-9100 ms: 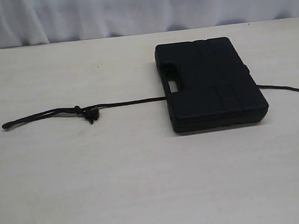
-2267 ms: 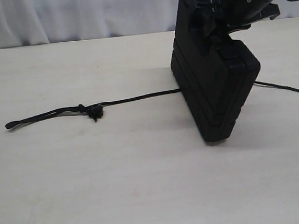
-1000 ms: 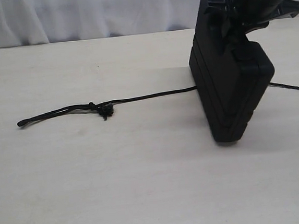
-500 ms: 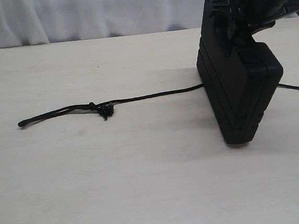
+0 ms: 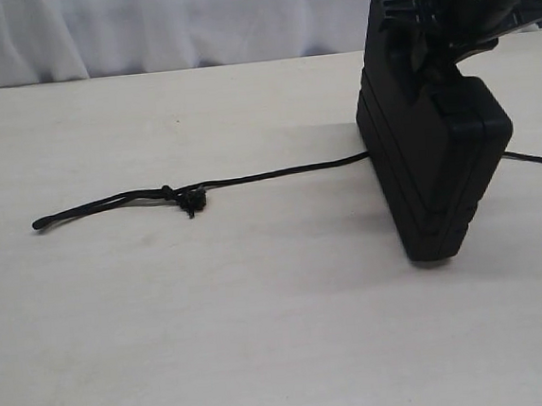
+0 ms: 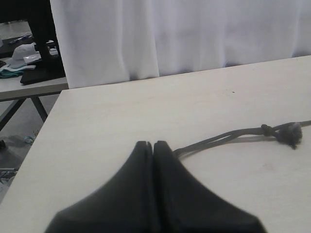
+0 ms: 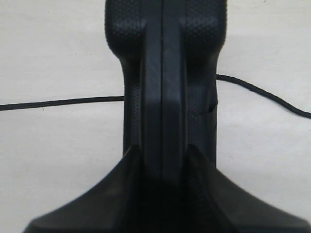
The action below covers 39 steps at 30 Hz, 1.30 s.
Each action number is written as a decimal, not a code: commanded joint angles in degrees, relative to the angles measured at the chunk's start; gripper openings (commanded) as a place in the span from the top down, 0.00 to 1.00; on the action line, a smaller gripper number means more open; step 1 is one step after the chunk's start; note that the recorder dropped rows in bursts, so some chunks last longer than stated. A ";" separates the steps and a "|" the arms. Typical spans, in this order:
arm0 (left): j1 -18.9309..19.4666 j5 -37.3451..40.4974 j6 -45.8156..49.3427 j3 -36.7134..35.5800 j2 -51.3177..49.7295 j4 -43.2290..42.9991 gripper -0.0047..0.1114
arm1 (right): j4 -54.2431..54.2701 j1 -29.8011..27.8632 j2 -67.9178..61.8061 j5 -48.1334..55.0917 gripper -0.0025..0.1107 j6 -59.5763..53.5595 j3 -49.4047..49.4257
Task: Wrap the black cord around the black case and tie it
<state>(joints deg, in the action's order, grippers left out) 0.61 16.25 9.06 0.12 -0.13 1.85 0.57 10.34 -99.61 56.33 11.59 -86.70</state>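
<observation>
firmly right gripper (image 7: 163,153) clamps black case (image 5: 434,170) upright on its edge; left gripper (image 6: 153,145) pinched closed, holding nothing.

Black case (image 5: 434,165) — matte, pebbled texture; black cord (image 5: 250,179) braided; table (image 5: 217,341) pale cream; curtain (image 5: 141,24) white.

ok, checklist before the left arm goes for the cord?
1. Grip: right pincer clamped on the black case: ok.
2. Pose: case standing on edge on the table: ok.
3. Routing: black cord comes out on both sides of the case: ok.
4. Slack: cord pinned under the case or free: cannot tell.
5. Readiness: left pincer open for the cord: not ok, shut and empty.
6. Access: knot lying apart from the case: ok.
</observation>
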 commanded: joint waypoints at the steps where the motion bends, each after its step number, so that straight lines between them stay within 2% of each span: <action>1: 0.07 -0.46 -0.08 -0.12 0.13 0.41 0.96 | 0.49 -0.25 0.46 -2.04 0.94 -0.43 -0.96; 25: 0.07 -1.38 0.93 -0.12 0.13 -1.04 0.96 | 0.49 -0.25 0.46 -2.31 0.94 -0.43 -0.96; 28: 0.07 -6.53 1.86 -0.12 0.13 -4.50 0.96 | 0.49 -0.25 0.46 -2.31 0.94 -0.43 -0.96; 32: 0.07 -18.11 -1.06 -0.12 0.13 5.35 0.96 | 0.49 -0.25 0.46 -2.31 0.94 -0.43 -0.96; 35: 0.07 -26.93 -2.39 -0.12 0.13 9.04 0.96 | 0.49 -0.25 0.46 -2.31 0.94 -0.43 -0.96; 36: 0.07 -30.47 -4.78 -0.12 0.13 9.84 0.96 | 0.49 -0.25 0.46 -2.31 0.94 -0.43 -0.96; 39: 0.07 -36.64 -22.39 -0.12 0.13 9.21 0.96 | 0.49 -0.25 0.46 -2.31 0.94 -0.43 -0.96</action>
<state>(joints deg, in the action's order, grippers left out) 0.61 -13.25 0.00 0.12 -0.13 10.04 0.71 10.34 -99.61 56.33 11.59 -86.70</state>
